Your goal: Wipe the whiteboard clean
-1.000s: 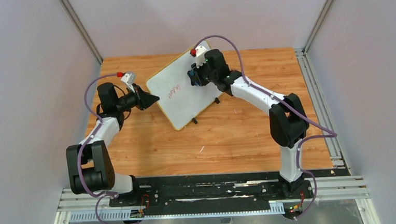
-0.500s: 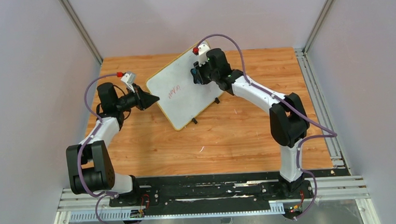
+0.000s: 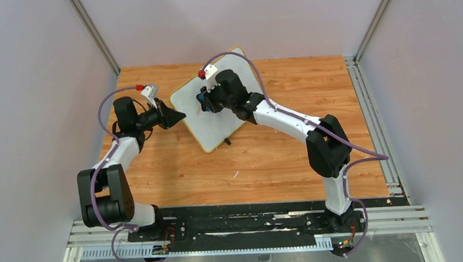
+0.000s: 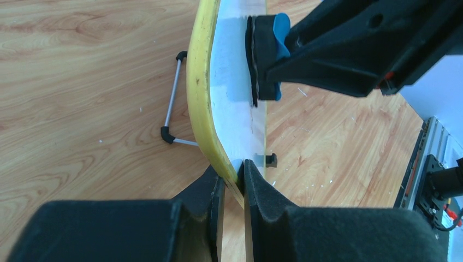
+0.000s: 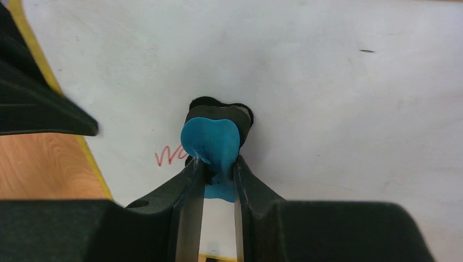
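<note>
The whiteboard (image 3: 216, 117) with a yellow rim stands tilted on the wooden table. My left gripper (image 3: 181, 115) is shut on its left edge; in the left wrist view the jaws (image 4: 233, 174) pinch the yellow rim (image 4: 200, 93). My right gripper (image 3: 203, 100) is shut on the blue-and-black eraser (image 5: 212, 141) and presses it on the board face, over the red handwriting (image 5: 170, 155), of which only the left end shows. The eraser also shows in the left wrist view (image 4: 266, 57).
The board's wire stand (image 4: 172, 103) and black clip feet (image 3: 227, 141) rest on the wooden table (image 3: 267, 153). Metal frame posts (image 3: 92, 33) and grey walls close in the back and sides. A black rail (image 3: 246, 218) runs along the near edge.
My right gripper has moved left across the board with the eraser, from the board's upper right to the red writing. The left arm has not moved.
</note>
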Action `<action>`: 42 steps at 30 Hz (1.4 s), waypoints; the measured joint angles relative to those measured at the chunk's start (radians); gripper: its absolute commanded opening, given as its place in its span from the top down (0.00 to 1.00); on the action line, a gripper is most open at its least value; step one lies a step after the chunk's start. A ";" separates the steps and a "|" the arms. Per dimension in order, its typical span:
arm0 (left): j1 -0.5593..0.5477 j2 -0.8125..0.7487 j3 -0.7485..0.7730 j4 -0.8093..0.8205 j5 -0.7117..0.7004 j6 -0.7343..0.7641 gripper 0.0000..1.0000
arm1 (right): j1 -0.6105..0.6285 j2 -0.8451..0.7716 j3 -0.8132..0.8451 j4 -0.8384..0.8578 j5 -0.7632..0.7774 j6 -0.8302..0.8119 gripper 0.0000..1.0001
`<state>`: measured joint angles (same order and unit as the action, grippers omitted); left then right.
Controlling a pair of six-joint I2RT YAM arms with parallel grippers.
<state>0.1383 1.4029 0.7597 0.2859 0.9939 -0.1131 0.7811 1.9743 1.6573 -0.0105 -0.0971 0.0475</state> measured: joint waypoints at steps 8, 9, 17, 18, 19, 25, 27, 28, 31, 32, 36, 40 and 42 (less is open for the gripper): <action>0.003 0.000 0.000 -0.005 -0.002 0.000 1.00 | 0.049 0.010 -0.001 0.022 -0.007 0.026 0.99; 0.003 0.000 0.000 -0.005 -0.002 0.000 1.00 | 0.051 0.011 -0.002 0.026 -0.007 0.030 0.99; 0.005 -0.001 0.000 -0.012 -0.006 0.000 1.00 | 0.083 0.019 -0.003 0.043 -0.002 0.040 1.00; 0.005 -0.002 0.000 -0.013 -0.006 0.000 1.00 | 0.087 0.019 -0.006 0.047 0.001 0.039 0.99; 0.005 -0.003 0.000 -0.013 -0.006 0.000 1.00 | 0.090 0.019 -0.008 0.048 0.007 0.038 0.99; 0.005 -0.005 0.000 -0.016 -0.006 0.001 1.00 | 0.090 0.012 -0.022 0.060 0.019 0.026 0.99; 0.004 -0.005 0.000 -0.016 -0.005 0.001 1.00 | 0.085 0.008 -0.030 0.066 0.021 0.021 0.99; 0.004 -0.005 0.000 -0.016 -0.004 0.001 1.00 | 0.080 0.005 -0.033 0.066 0.021 0.017 1.00; 0.002 -0.008 0.000 -0.014 -0.001 0.002 1.00 | 0.065 -0.007 -0.050 0.063 0.019 0.009 0.99; 0.002 -0.009 0.000 -0.014 -0.001 0.003 1.00 | 0.057 -0.011 -0.056 0.058 0.018 0.006 0.99; 0.001 -0.009 0.000 -0.014 -0.003 0.004 1.00 | 0.002 -0.023 -0.071 0.038 0.008 0.003 0.99; -0.002 -0.010 0.000 -0.012 -0.005 0.004 1.00 | -0.065 -0.029 -0.074 0.024 -0.003 -0.001 0.99; -0.003 -0.011 0.000 -0.011 -0.005 0.004 1.00 | -0.089 -0.030 -0.074 0.019 -0.006 -0.002 0.99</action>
<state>0.1356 1.3918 0.7597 0.2745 0.9894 -0.1093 0.6918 1.9446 1.5829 0.0082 -0.1028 0.0456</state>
